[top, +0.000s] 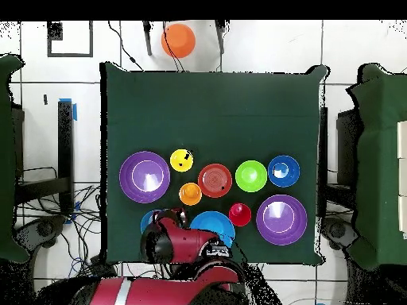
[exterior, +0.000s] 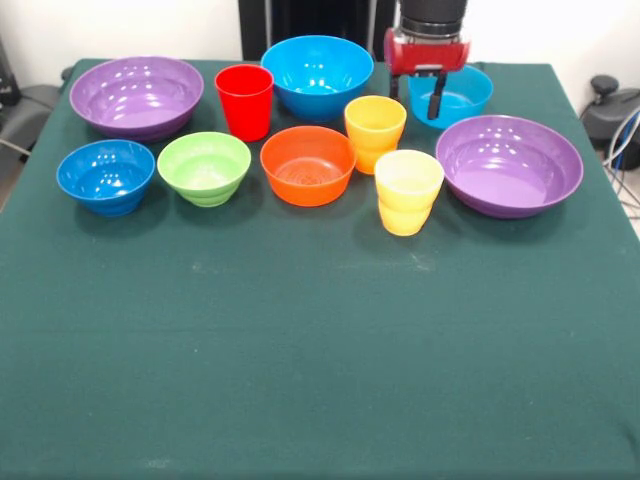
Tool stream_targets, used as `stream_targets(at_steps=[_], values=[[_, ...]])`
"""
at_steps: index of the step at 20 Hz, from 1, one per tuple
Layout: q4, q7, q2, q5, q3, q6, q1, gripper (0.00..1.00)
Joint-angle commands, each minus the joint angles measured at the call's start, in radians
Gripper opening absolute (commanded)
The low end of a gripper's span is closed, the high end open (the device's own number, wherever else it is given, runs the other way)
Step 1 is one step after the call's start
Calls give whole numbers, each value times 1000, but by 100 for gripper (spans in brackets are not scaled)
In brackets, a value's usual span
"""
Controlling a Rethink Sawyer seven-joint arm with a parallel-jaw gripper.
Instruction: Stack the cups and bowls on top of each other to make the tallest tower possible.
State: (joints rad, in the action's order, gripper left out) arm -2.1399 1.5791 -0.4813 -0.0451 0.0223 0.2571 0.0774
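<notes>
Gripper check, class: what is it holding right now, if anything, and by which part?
Nothing. The gripper hangs open over the cyan bowl, one finger reaching into the bowl without clamping it.

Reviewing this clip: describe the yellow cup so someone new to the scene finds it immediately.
On the green table, find the wide purple bowl at the front view's right. The yellow cup stands just left of it, in front of the orange cup. It is paler than that cup and nearest the camera.

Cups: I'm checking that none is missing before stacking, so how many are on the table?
3: red cup at the back, orange cup mid-row, yellow cup just in front. None looks hidden.
</notes>
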Motion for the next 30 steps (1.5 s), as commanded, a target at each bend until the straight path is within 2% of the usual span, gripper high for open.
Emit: stream_targets(at_steps=[1,4,11,16,24,30], values=[[115,174,79,-59,-113,68,57,100],[121,151,71,-87,-109,69,59,100],[82,170,18,-89,-133,28,81,100],[61,178,-9,-78,-124,28,60,100],[24,198,-93,-30,-110,-36,21,100],[2,209,-148,-25,-107,-89,7,100]])
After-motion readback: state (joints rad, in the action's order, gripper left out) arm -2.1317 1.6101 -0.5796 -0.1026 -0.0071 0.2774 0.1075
